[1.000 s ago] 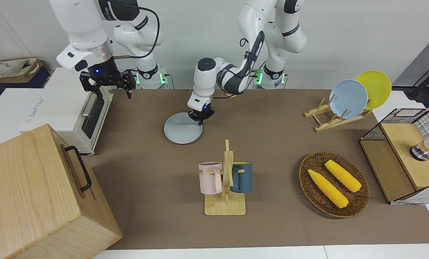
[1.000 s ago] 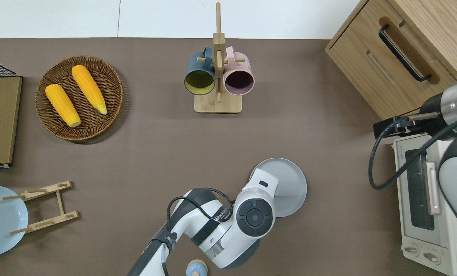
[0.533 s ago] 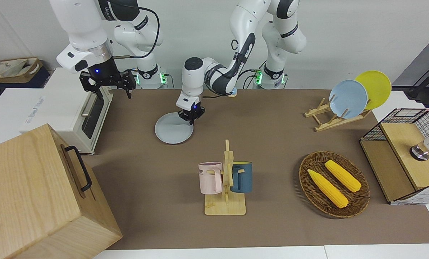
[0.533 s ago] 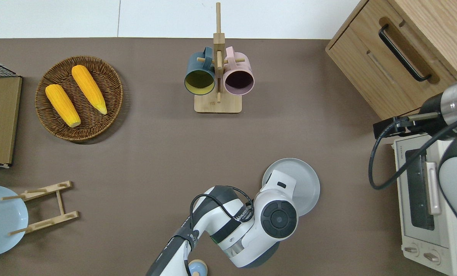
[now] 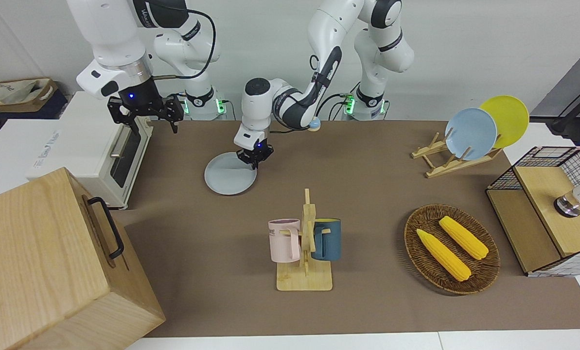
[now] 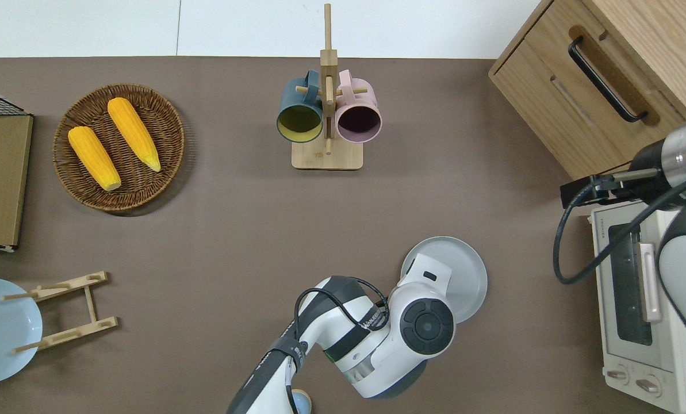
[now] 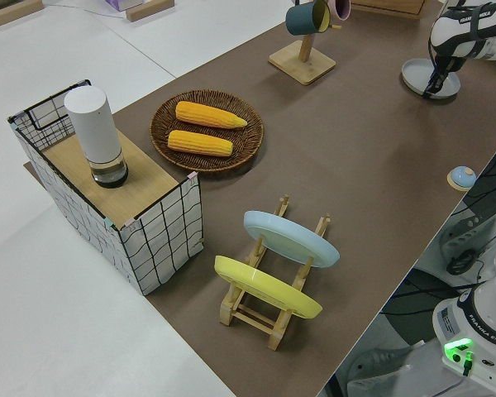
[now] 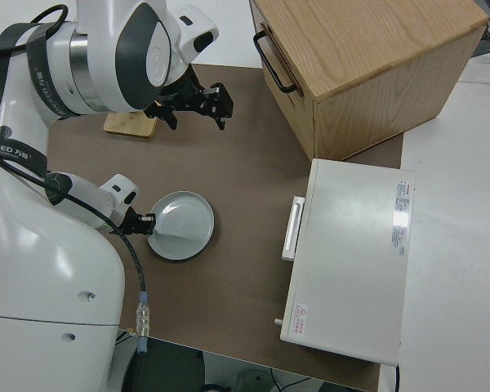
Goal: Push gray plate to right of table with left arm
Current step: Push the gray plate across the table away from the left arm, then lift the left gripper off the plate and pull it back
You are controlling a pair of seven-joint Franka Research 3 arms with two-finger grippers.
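**Left gripper down at the gray plate's rim**

The gray plate lies flat on the brown worktop, toward the right arm's end, between the mug rack and the robots, and apart from the white toaster oven. The left arm reaches down so that the left gripper sits at the plate's edge on the side toward the left arm's end; its fingers look close together, touching the rim. In the right side view the gripper meets the plate at that same edge. The right arm is parked, its fingers spread apart. Two corn cobs lie in a wicker basket.
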